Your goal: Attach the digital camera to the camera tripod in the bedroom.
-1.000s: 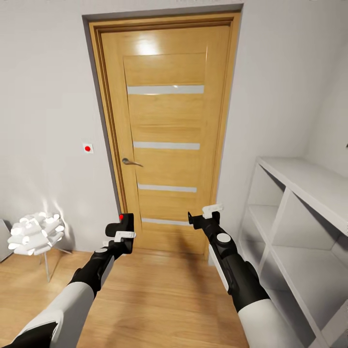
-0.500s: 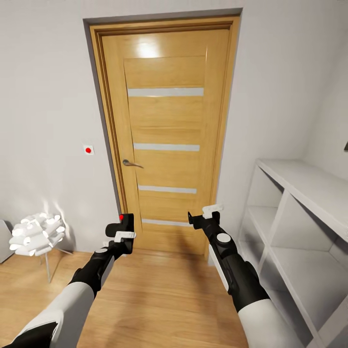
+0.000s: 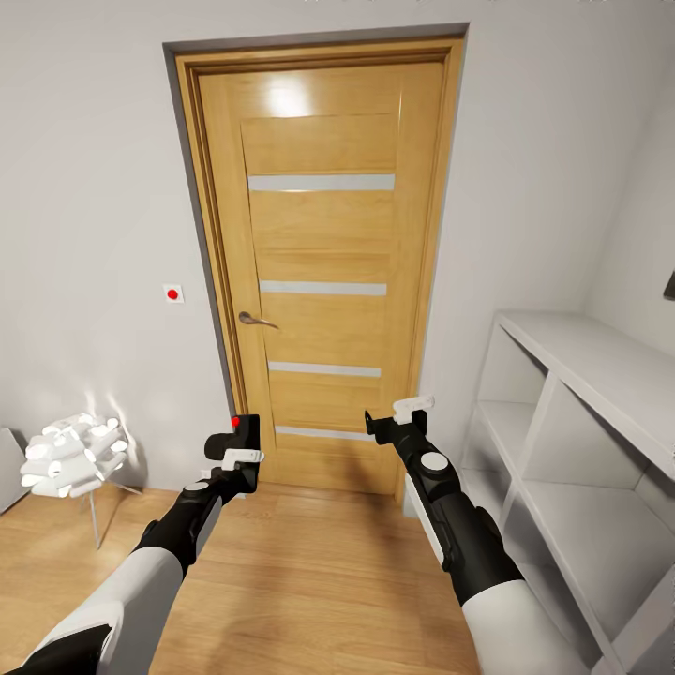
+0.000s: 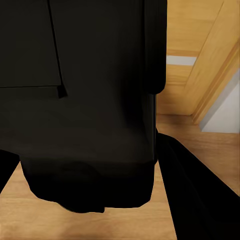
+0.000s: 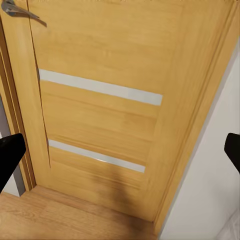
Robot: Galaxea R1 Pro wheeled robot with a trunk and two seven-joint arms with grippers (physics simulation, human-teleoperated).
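Both arms wear glossy white shells on the upper segments, giving way to black forearms toward the wrists. The right arm [image 3: 459, 539] carries a round white cap just behind its gripper. Each wrist ends in a black gripper body with a white finger piece above it.

Both arms stretched forward, left pincer [image 3: 240, 448] clamped around the camera, right pincer [image 3: 397, 419] spread wide
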